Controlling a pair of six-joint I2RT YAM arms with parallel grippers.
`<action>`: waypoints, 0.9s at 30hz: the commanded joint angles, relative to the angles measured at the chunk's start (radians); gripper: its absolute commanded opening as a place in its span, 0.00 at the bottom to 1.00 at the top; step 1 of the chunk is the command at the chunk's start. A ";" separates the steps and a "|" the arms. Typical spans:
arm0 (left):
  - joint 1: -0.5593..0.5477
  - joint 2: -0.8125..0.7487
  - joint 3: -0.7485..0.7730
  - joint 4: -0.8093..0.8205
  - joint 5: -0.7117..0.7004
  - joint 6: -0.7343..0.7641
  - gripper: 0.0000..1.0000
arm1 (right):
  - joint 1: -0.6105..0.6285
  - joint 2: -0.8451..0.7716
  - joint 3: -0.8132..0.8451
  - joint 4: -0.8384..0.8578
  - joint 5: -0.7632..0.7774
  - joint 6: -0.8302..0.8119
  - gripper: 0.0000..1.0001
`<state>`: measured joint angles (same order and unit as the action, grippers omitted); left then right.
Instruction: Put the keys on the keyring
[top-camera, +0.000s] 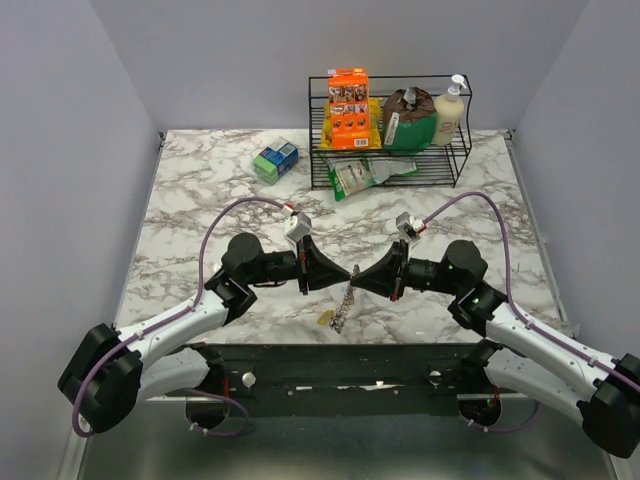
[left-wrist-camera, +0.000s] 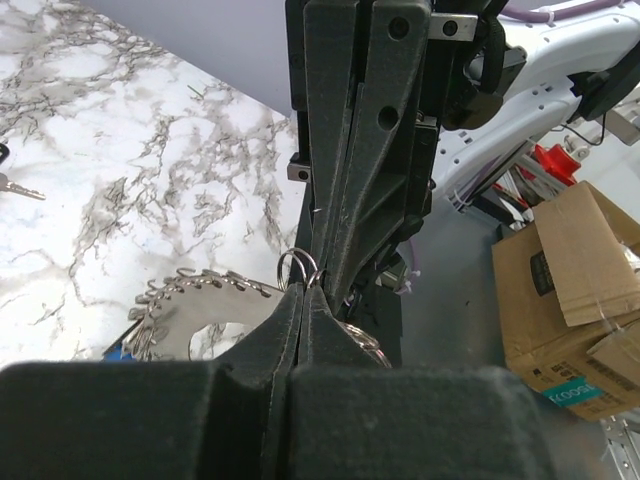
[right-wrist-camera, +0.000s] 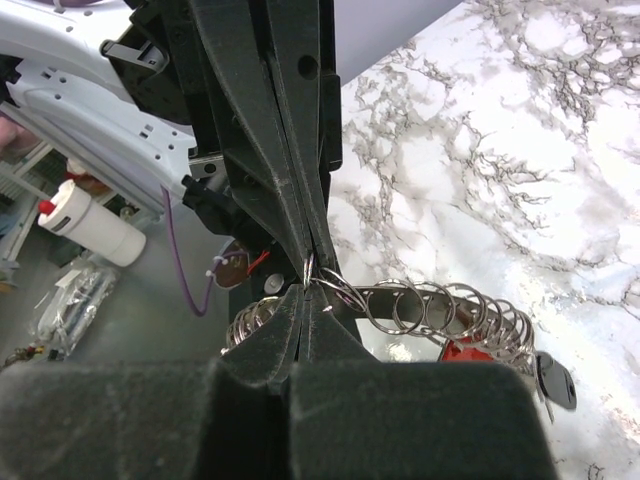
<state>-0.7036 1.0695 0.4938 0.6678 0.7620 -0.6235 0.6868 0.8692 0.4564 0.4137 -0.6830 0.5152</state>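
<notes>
Near edge: both arms reach in from their bases, elbows out to the sides, forearms about level and pointed at each other. The tips meet nose to nose over the near middle of the table (top-camera: 200, 200).

Left gripper (left-wrist-camera: 301, 298): fingers pressed together, no gap. A small ring (left-wrist-camera: 298, 268) stands right at its tip.

Right gripper (right-wrist-camera: 306, 296): fingers also pressed together, and the wire begins just at its tip.

Keyring (right-wrist-camera: 440, 310): held up between the two tips and off the table. It hangs down toward the near side as a string of coils. A red key (right-wrist-camera: 465, 352) and a black key (right-wrist-camera: 555, 380) hang at its low end, seemingly threaded on. The tips crowd each other, so I cannot tell which one pinches which turn of wire, though each looks clamped on the keyring.

Yellow key (top-camera: 325, 318): lies on the table just left of the hanging keyring and looks apart from it. The left wrist view shows another loose key (left-wrist-camera: 18, 187) lying farther out on the marble.

Step in hand, as I judge it: steadying or parting the wire between the two tips so a key can go on. The job looks partly done. The next move calls for one gripper to hold on alone. The other must let go, drop to a loose key, pick it up by the head and bring its hole to the wire end. The risk is the keyring swinging or slipping once one side lets go.

Far side: a wire rack (top-camera: 455, 150) holds an orange box (top-camera: 348, 108) and a soap bottle (top-camera: 450, 105). A green box (top-camera: 275, 161) sits to its left.
</notes>
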 joint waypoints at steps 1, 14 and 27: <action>-0.016 -0.006 0.028 -0.023 0.003 0.031 0.00 | 0.005 -0.024 0.010 0.040 0.014 0.002 0.01; -0.043 -0.138 0.092 -0.365 -0.130 0.231 0.00 | 0.005 -0.067 0.016 -0.021 0.059 -0.038 0.38; -0.144 -0.163 0.104 -0.519 -0.357 0.424 0.00 | 0.005 -0.133 0.014 -0.111 0.132 -0.103 1.00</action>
<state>-0.8078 0.9283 0.5659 0.1818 0.5228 -0.3096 0.6891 0.7521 0.4568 0.3489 -0.5964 0.4450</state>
